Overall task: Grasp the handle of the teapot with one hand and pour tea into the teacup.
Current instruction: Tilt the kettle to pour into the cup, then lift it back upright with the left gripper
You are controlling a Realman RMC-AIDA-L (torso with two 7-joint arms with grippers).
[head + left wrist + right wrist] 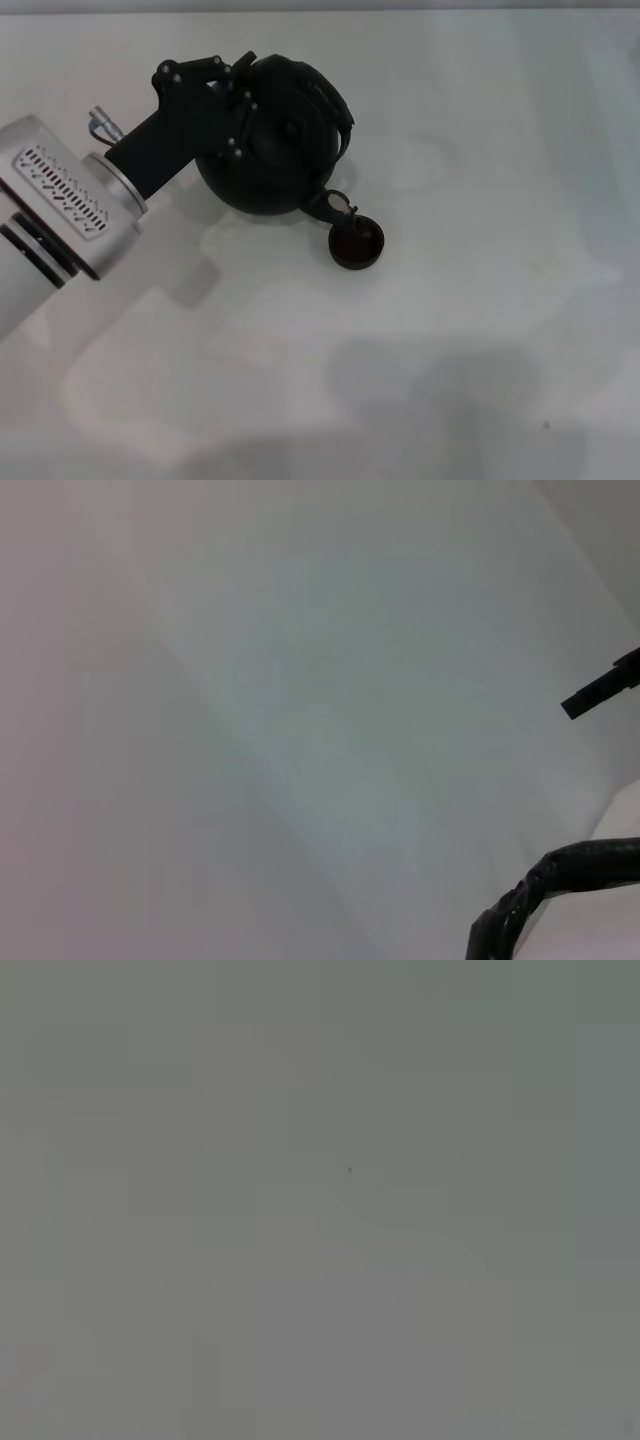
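Observation:
In the head view the matte-black teapot [275,135] hangs tilted, lid side facing up toward the camera. Its short spout [328,204] points down at the rim of the small dark teacup [356,243], which stands on the white table. The wrapped handle [335,98] arches over the pot's far side. My left gripper [238,82] comes in from the left and is shut on the handle's left end. In the left wrist view a piece of the wrapped handle [560,880] and one dark fingertip [600,692] show at the edge. My right gripper is out of view.
The white table [480,330] spreads around the pot and cup, with a shadow across its near edge. My silver left forearm [60,215] crosses the left side. The right wrist view shows only a plain grey surface.

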